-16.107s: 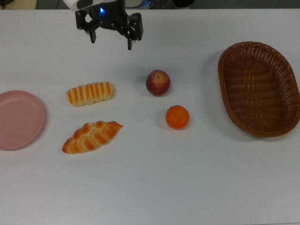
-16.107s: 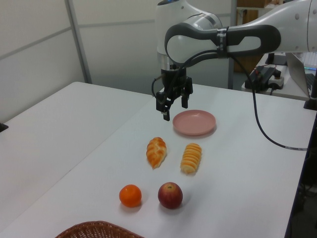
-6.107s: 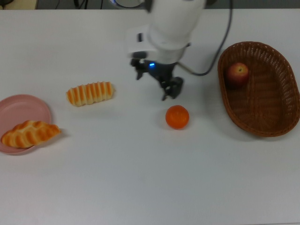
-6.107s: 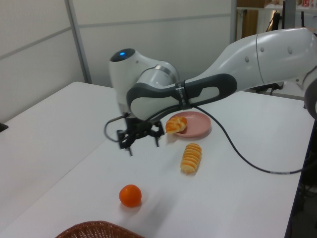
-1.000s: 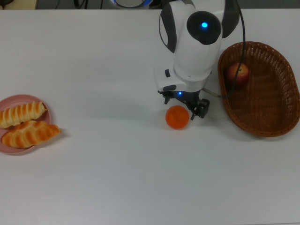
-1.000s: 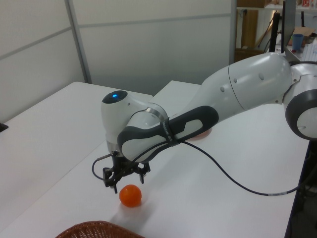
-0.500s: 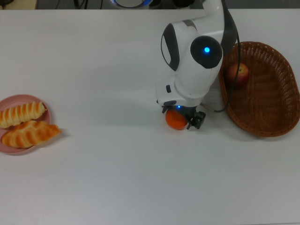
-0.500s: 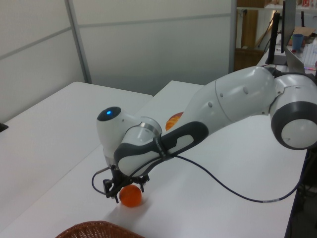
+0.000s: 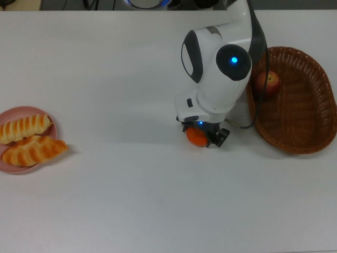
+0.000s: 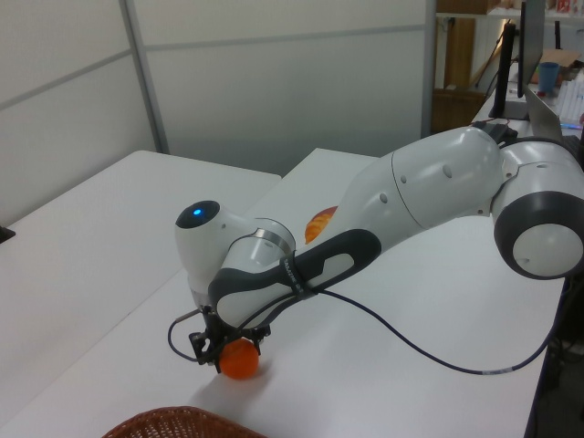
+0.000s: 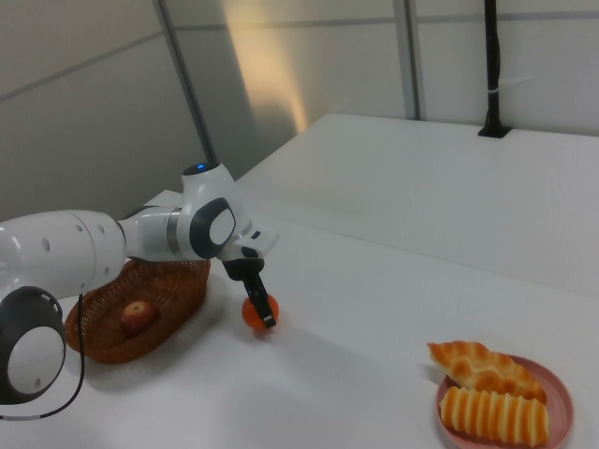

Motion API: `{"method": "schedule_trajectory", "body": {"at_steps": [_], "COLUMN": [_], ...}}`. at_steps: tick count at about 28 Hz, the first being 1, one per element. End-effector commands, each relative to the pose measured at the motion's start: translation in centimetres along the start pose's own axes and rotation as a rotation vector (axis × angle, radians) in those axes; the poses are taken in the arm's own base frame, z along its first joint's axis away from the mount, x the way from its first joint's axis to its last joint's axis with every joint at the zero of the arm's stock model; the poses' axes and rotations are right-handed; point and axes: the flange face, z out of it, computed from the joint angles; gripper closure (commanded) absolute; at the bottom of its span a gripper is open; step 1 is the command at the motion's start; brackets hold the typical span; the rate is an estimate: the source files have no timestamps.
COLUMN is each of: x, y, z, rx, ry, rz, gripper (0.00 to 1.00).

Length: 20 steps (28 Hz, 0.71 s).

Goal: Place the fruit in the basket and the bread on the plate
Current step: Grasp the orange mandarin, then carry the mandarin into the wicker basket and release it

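Step in hand: we are at the grasp of the orange (image 9: 197, 137), the last piece not yet where it belongs; the end effector (image 9: 202, 136) is down around it on the worktop (image 9: 131, 200).
End effector state: in the right view one finger (image 11: 263, 309) lies against the front of the orange (image 11: 255, 312), and in the left view the fingers sit at either side of it (image 10: 239, 361), and they have pressed onto it.
Orange, place: it rests on the worktop near the basket (image 9: 316, 142), on the top view's left of the rim, partly hidden under the gripper.
Orange, look: bright, round and smooth, small enough to fit between the fingers; we judge it could roll away if pinched off-centre.
Next move: we judge the call is for a firm hold, a straight lift clear of the worktop, a carry over the near rim and a release inside the basket.
Apple (image 9: 269, 82): already in the basket, at the end toward the top view's top left; we should drop the orange in the free part beside it.
Bread: both loaves (image 9: 25, 128) (image 9: 34, 149) lie on the pink plate (image 9: 6, 166), side by side, the braided one overhanging the rim, so we count that half as done.
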Motion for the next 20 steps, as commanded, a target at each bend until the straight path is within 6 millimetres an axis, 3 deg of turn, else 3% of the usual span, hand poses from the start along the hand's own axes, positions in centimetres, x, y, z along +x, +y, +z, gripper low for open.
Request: {"method": "schedule_trajectory", "body": {"at_steps": [1,5,7,11,12,16,20], "x": [0.8,0.9,-0.1,-3.1,-4.8,-7.4,-11.6], "y": [-0.3,-0.4,-1.2,-3.9,-5.1,-7.2,-10.0], "z": [-3.3,-6.0,-7.9,-9.8,-10.2,-11.0,-11.5], "rx": [0.036,0.081,0.098,0.113,0.119,0.135,0.153], "ry": [0.039,0.041,0.04,0.053,0.055,0.073,0.11], "rz": [0.029,0.047,0.039,0.016,-0.007,-0.034,-0.084], "gripper": [1.0,1.0,1.0,1.0,1.0,1.0,1.0]}}
